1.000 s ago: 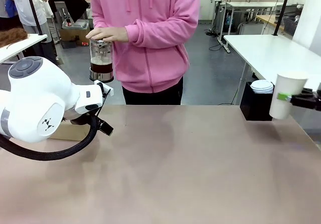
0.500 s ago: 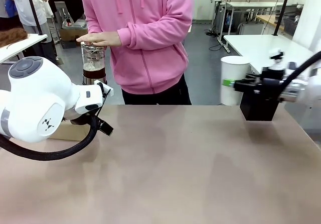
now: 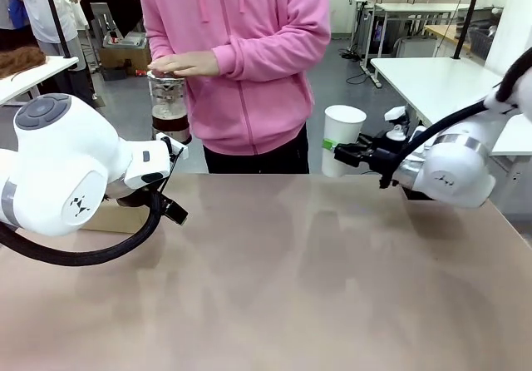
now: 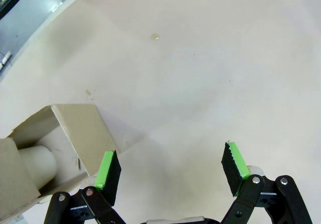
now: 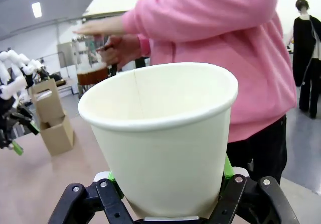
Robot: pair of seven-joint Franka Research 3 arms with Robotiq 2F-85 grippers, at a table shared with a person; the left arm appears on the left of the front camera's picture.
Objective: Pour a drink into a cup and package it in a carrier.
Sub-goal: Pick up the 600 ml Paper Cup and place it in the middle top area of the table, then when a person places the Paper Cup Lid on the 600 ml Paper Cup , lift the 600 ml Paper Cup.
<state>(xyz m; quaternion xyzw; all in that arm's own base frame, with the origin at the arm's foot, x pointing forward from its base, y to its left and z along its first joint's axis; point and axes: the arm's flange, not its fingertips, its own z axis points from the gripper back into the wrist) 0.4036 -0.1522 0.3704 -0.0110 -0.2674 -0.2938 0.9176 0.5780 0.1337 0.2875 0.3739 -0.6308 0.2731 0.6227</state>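
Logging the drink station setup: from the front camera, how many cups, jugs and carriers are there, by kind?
tall white tapered paper cup: 1
clear glass jug of reddish-brown drink: 1
brown cardboard drink carrier: 1
Total: 3

One white paper cup (image 3: 342, 134); one glass jug (image 3: 170, 96) of reddish-brown drink (image 3: 171, 122); one brown cardboard carrier (image 4: 80, 133), with one pale cylinder (image 4: 35, 163) inside it, its kind unclear. Two white robot arms, a left arm (image 3: 62, 171) and a right arm (image 3: 453, 167); one person (image 3: 249, 55) in pink at this table, with two hands at the jug, an upper hand (image 5: 98, 28) and a lower hand (image 5: 123, 49).
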